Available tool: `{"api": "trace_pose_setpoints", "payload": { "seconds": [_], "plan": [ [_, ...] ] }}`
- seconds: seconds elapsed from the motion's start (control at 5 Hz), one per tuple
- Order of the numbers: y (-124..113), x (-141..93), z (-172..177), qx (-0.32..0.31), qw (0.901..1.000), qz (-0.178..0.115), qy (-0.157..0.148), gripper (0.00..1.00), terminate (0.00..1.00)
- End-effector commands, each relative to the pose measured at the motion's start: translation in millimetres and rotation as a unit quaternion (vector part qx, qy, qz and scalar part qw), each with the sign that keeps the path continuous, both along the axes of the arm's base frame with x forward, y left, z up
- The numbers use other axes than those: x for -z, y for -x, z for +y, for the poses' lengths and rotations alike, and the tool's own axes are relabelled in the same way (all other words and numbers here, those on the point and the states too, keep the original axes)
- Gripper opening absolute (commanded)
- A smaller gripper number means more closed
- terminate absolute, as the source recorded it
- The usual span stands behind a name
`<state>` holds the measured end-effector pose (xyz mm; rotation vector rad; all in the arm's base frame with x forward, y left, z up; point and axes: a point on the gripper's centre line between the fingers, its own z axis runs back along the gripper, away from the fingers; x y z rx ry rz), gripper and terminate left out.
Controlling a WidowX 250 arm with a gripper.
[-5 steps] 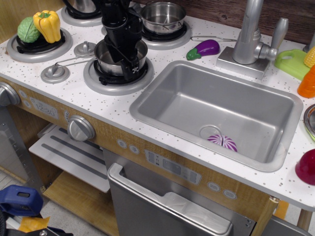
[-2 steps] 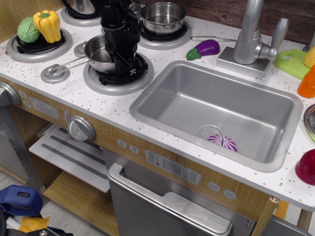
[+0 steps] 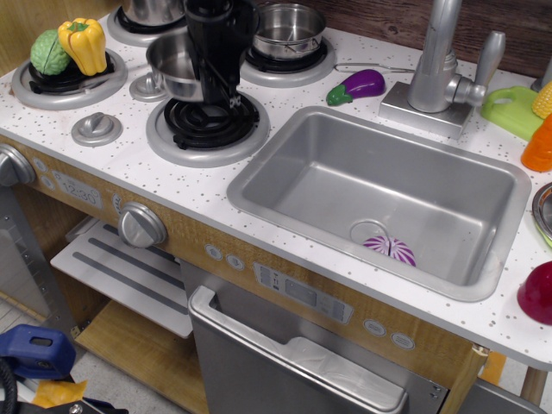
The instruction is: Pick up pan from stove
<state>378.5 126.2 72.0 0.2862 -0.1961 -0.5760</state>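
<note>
- Stretching across the upper half of the frame is a white speckled counter, the stove (image 3: 129, 155) at upper left with grey burner discs, black grates and silver knobs along its wood-toned front.
- Below the counter sit a steel oven door (image 3: 285, 362) at bottom centre and a white slatted shelf (image 3: 112, 276) at lower left; a blue object (image 3: 34, 349) lies on the floor in the bottom left corner.
- The grey sink (image 3: 345, 172) fills the centre right of the frame, and a purple-and-white round toy (image 3: 390, 248) lies by its drain.
- The pan (image 3: 172, 67) hangs clear of the front burner (image 3: 203, 125), above and to the left of that bare black grate, in the upper left of the frame.
- The black gripper (image 3: 220, 82) is closed on the pan's right rim, its body coming down from the top edge.
- A second steel pot (image 3: 289, 30) stands on the rear burner just right of the gripper; it looks empty.
- A yellow pepper (image 3: 84, 43) and a green vegetable (image 3: 49, 53) rest on the far-left burner.
- Two small steel lids (image 3: 97, 128) lie on the counter left of the front burner.
- A purple eggplant (image 3: 358, 84) lies between the rear burner and the faucet (image 3: 440, 69).
- At the right edge are a green board (image 3: 509, 108), an orange item (image 3: 539, 142) and a red item (image 3: 536, 293).
</note>
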Motion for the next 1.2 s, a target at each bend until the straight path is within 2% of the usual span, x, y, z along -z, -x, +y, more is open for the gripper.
{"api": "trace_pose_setpoints", "payload": {
  "seconds": [0.0,0.2,0.4,0.6,0.8,1.0],
  "plan": [
    [-7,-62,-1,0.003,0.9989,-0.035,-0.029,0.0,0.0],
    [-7,-80,-4,0.004,0.9994,-0.018,-0.03,0.0,0.0],
    [-4,-92,-10,0.005,0.9991,-0.016,-0.04,0.0,0.0],
    [-4,-92,-10,0.004,0.999,-0.016,-0.041,0.0,0.0],
    [-2,-78,-7,-0.001,0.9995,-0.021,-0.025,0.0,0.0],
    [-3,-64,-5,-0.004,0.9996,-0.026,-0.009,0.0,1.0]
  ]
}}
